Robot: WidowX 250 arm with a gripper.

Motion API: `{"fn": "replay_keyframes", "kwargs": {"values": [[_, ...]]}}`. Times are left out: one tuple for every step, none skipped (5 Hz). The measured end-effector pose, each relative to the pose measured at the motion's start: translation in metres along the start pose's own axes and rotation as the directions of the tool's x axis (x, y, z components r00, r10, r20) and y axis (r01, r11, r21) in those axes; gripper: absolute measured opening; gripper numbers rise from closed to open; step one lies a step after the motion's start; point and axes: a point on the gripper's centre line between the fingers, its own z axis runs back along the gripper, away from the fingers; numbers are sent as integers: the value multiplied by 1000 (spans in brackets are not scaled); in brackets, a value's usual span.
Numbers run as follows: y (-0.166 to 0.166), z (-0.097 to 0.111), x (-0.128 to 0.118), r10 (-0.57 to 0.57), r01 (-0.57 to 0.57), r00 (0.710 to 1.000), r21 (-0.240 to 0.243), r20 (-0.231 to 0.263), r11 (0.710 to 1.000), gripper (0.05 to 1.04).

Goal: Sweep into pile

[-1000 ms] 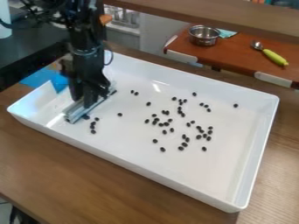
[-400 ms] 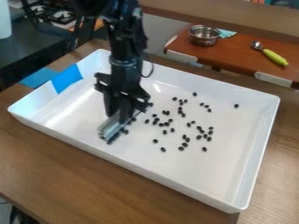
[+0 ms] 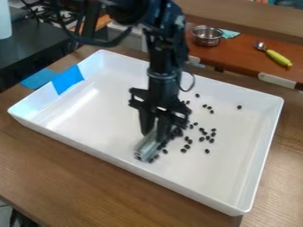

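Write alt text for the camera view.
A black robot gripper holds a silvery sweeping bar inside a white tray, with small black beans beside it and others scattered toward the picture's right.

White tray (image 3: 248,177); black beans (image 3: 207,151); blue tape (image 3: 68,80); brown wooden table (image 3: 77,173).

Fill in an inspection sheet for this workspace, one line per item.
Surface: white tray on a wooden table
Job's things: black beans scattered, mostly right of the sweeper in view; some close against it
Clutter: blue tape over the tray's left end
Grippers: gripper holds the sweeper low in the tray
Cables: black cable loops beside the arm
Surroundings: pot and spoon on the counter behind
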Motion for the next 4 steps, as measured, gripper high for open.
{"fn": "replay_keyframes", "kwargs": {"values": [[-23,1,1,7,-7,1000,-26,-8,1000,330],[-46,3,1,-4,4,1000,-43,-5,999,330],[-67,1,3,-3,3,1000,-58,0,998,330],[-86,1,1,-22,22,1000,-59,7,998,330]]}}
